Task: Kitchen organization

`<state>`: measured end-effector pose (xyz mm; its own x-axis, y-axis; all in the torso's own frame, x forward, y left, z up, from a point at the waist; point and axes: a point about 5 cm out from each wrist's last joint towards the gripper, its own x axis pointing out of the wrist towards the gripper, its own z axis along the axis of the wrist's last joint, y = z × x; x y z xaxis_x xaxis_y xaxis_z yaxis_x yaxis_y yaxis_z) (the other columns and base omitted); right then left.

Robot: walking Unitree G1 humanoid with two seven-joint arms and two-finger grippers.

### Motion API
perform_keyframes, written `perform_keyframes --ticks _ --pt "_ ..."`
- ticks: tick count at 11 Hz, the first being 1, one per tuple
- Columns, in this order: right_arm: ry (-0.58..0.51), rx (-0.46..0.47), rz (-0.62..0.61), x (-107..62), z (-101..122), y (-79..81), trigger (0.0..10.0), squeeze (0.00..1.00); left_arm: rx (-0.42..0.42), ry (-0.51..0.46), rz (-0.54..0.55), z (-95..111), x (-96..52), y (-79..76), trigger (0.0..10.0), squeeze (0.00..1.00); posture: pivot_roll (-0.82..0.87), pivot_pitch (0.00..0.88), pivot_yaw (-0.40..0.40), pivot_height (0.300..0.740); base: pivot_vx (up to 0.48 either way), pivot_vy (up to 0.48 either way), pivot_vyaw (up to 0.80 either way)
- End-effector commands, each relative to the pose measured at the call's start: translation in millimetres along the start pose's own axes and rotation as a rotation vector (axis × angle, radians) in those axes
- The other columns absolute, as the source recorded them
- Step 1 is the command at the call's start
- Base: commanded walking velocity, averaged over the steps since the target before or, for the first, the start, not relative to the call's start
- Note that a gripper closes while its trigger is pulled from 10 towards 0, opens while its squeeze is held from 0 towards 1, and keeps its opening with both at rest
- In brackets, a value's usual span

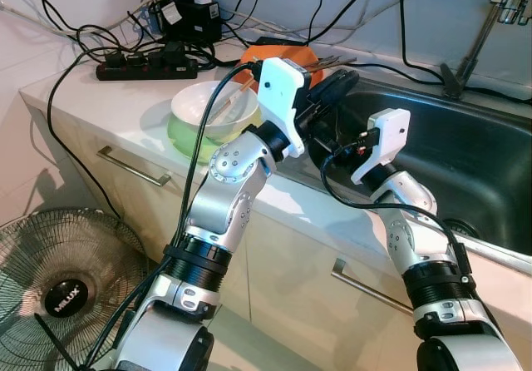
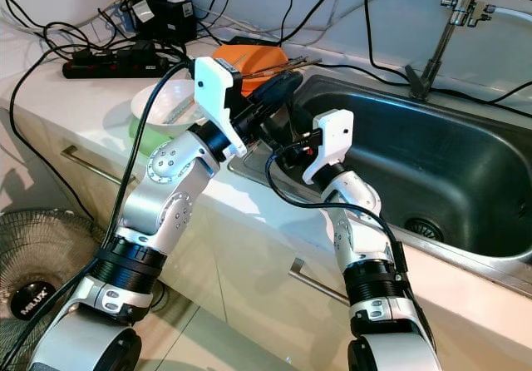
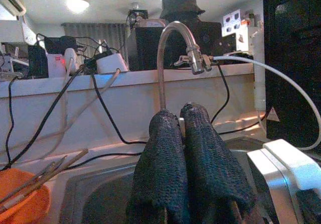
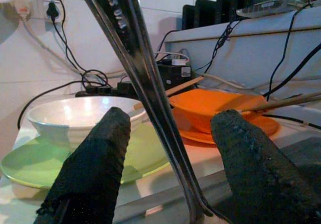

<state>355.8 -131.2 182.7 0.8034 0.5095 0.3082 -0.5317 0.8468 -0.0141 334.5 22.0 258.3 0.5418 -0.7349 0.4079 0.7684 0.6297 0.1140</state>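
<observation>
Steel utensil (image 4: 150, 98) stands between the spread right gripper (image 4: 173, 163); left gripper (image 3: 186, 153) closed on the utensil.

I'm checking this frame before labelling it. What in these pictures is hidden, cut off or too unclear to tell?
- Left gripper fingers closed on the metal utensil; where they pinch it is unclear in the left wrist view.
- Metal utensil between the open right gripper fingers: both ends cut off by the right wrist view's edges, so its type is unknown.
- White bowl contents: partly hidden by the left arm in the eye views.
- Sink near wall: hidden behind both arms.
</observation>
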Motion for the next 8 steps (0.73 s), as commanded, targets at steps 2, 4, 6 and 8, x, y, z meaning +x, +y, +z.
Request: perform_keyframes --ticks 2,4,6,8 --pt "-0.011 0.002 0.001 -1.3 2.9 -0.9 0.0 0.00 0.013 -0.016 -0.018 5.8 1.4 -2.6 10.0 0.00 0.16 0.020 0.009 0.740 0.000 0.000 0.00" --pt "-0.008 -0.001 0.005 -1.1 2.8 -0.9 0.0 0.00 0.022 -0.018 -0.018 6.8 2.2 -2.4 10.0 0.00 0.16 0.020 0.009 0.740 0.000 0.000 0.00" --pt "-0.002 -0.005 0.010 -2.0 1.4 -0.6 0.0 0.00 0.034 -0.020 -0.014 7.3 2.4 -2.2 10.0 0.00 0.16 0.011 0.009 0.740 0.000 0.000 0.00" --pt "-0.001 -0.008 0.008 -2.4 1.6 -1.7 0.0 0.00 0.052 -0.016 -0.008 7.0 2.1 -1.7 10.0 0.00 0.16 0.009 0.008 0.740 0.000 0.000 0.00"
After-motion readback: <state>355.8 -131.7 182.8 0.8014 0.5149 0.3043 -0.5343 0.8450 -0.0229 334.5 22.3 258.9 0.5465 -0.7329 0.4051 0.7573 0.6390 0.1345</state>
